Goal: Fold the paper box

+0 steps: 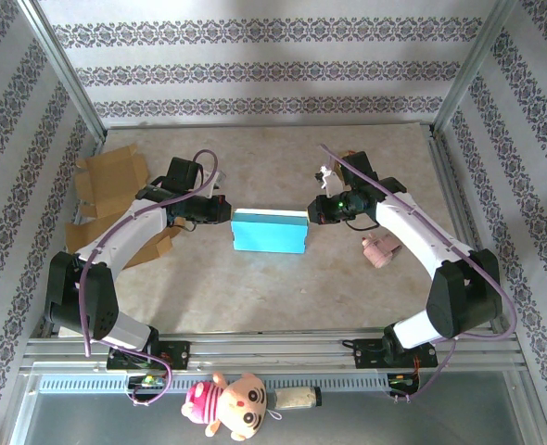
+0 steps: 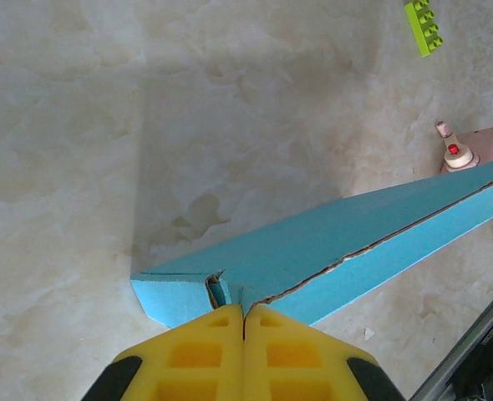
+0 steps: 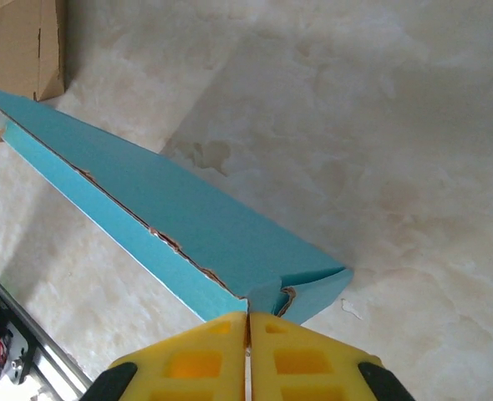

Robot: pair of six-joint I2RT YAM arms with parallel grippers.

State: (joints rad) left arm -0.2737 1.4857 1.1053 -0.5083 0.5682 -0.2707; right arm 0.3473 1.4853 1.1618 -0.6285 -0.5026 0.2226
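paper box (image 1: 269,231) blue, seam ragged; left gripper (image 2: 245,309), right gripper (image 3: 248,315) clamped on ends.

Top view: bright, even light, prob. from above. The table (image 1: 255,297) looks pale and a bit washed out in the middle. A soft grey shadow sits on it just by the far side of the paper box (image 1: 270,232). Pic is sharp; the walls lean out at the edges.

Left wrist view: bright too, w/ a big soft shadow on the table behind the box. The left gripper (image 2: 245,311) is v. close to the lens & a bit fuzzy.

Right wrist view: same kind of soft shadow, and the right gripper (image 3: 248,317) is a bit fuzzy too.
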